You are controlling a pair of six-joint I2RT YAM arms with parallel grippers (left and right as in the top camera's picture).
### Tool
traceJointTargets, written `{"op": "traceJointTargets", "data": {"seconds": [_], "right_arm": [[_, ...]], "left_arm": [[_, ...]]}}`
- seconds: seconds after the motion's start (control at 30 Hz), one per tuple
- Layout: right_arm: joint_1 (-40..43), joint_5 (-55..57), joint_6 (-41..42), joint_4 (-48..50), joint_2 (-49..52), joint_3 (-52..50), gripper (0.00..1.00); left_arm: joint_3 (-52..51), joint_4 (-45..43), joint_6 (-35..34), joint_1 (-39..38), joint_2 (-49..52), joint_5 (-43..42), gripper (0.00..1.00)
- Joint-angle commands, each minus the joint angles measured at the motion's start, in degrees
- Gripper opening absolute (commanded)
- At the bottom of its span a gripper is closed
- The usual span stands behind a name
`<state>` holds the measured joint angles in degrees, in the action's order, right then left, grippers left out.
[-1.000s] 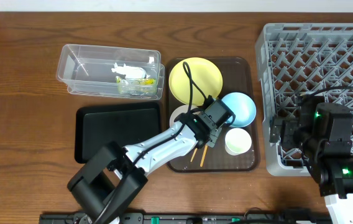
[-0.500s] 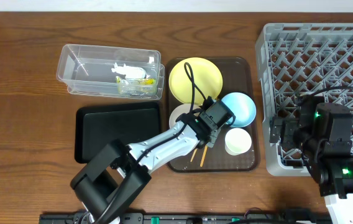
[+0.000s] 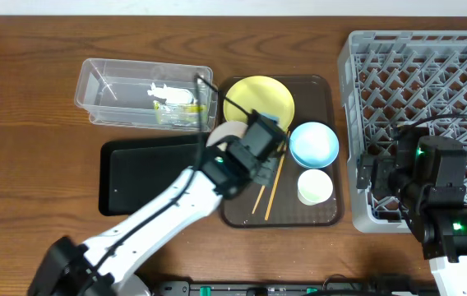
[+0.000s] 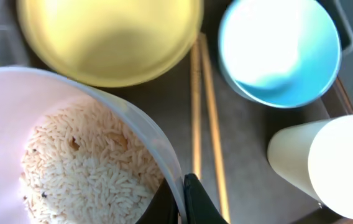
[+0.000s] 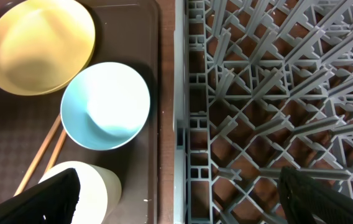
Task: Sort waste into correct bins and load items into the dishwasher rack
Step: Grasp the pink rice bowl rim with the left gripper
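Left gripper (image 4: 179, 198) is pinching the white bowl (image 4: 71, 143) by its rim, rice (image 4: 83, 168) inside, lifted over the brown tray's (image 3: 299, 214) left edge. It's a thin one-sided grip, so I'm worried the bowl swings or slips and dumps rice onto that tray and the chopsticks (image 4: 204, 124) instead of the black tray (image 3: 147, 177). Right gripper (image 5: 186, 196) hangs spread wide, empty, off the brown tray's right side.

The brown rectangular serving tray (image 3: 303, 215) with a raised rim lies flat on the dark wood-grain tabletop (image 3: 28, 164).
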<state>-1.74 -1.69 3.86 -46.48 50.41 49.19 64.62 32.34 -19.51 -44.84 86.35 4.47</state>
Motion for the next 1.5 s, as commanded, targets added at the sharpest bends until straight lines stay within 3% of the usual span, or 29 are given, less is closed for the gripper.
{"op": "traceJointTargets", "data": {"seconds": [0.0,0.07,0.33,0.77,0.87,1.03,1.17,1.47], "right_arm": [[0.59,-0.26,-0.28,-0.07,-0.15,1.16,0.99],[0.59,-0.28,-0.28,-0.09,-0.15,1.16,0.99],[0.59,-0.26,-0.28,-0.09,-0.15,1.16,0.99],[0.59,-0.26,-0.28,-0.09,-0.15,1.16,0.99],[0.59,-0.28,-0.28,-0.09,-0.15,1.16,0.99],[0.59,-0.26,-0.28,-0.07,-0.15,1.16,0.99],[0.59,-0.28,-0.28,-0.07,-0.15,1.16,0.99],[0.59,-0.26,-0.28,-0.07,-0.15,1.16,0.99]], "left_arm": [[0.13,2.64,-2.12,3.30,-0.96,0.22,0.06],[0.11,4.90,-3.54,5.53,-1.05,-1.09,0.06],[-1.55,7.87,-2.93,20.83,-1.05,-19.41,0.06],[-13.35,5.29,15.74,50.23,0.83,-68.63,0.06],[-16.00,4.72,17.05,55.41,1.77,-75.49,0.06],[-18.60,4.66,17.40,59.95,2.93,-74.97,0.06],[-19.21,4.70,17.35,60.15,3.43,-67.12,0.06],[-19.41,4.72,17.35,60.15,3.48,-63.17,0.11]]}}
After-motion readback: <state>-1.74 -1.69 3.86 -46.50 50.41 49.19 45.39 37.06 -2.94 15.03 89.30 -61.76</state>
